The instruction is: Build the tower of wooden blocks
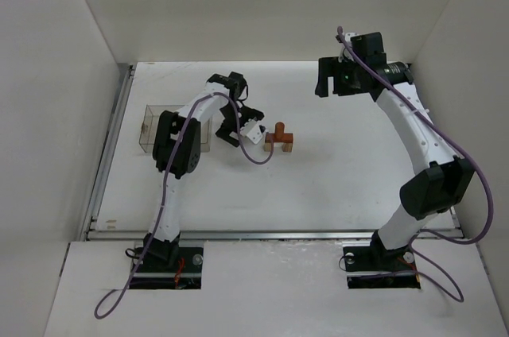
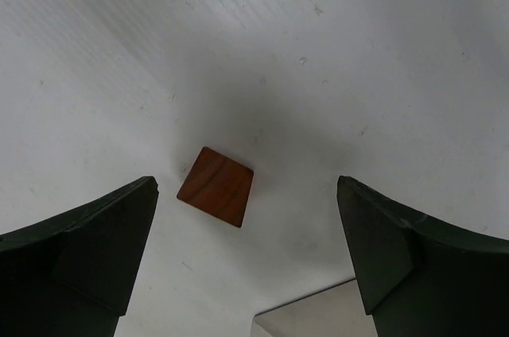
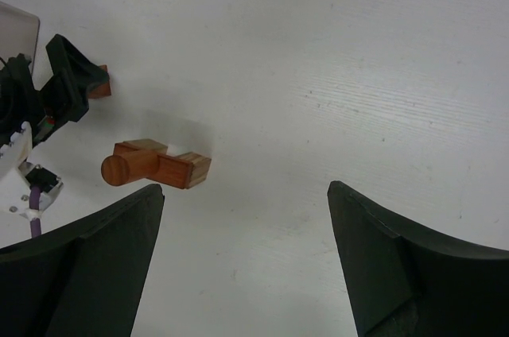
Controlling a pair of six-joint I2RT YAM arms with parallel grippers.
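Loose reddish block (image 2: 215,187) flat on table (image 2: 398,75), near partial tower (image 1: 279,140), between spread jaws of left gripper (image 2: 245,230), untouched. Jaws of right gripper (image 3: 246,202) spread, empty. Block probably light, rigid, smooth: pinch opposite flat faces.

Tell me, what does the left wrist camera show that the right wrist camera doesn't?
Only the left wrist view: a close look at the small square block lying flat between the open fingers of the left gripper. Only the right wrist view: the joined wooden blocks whole, plus the left gripper from outside. Both: the white table, and dark open fingers at the bottom edge.
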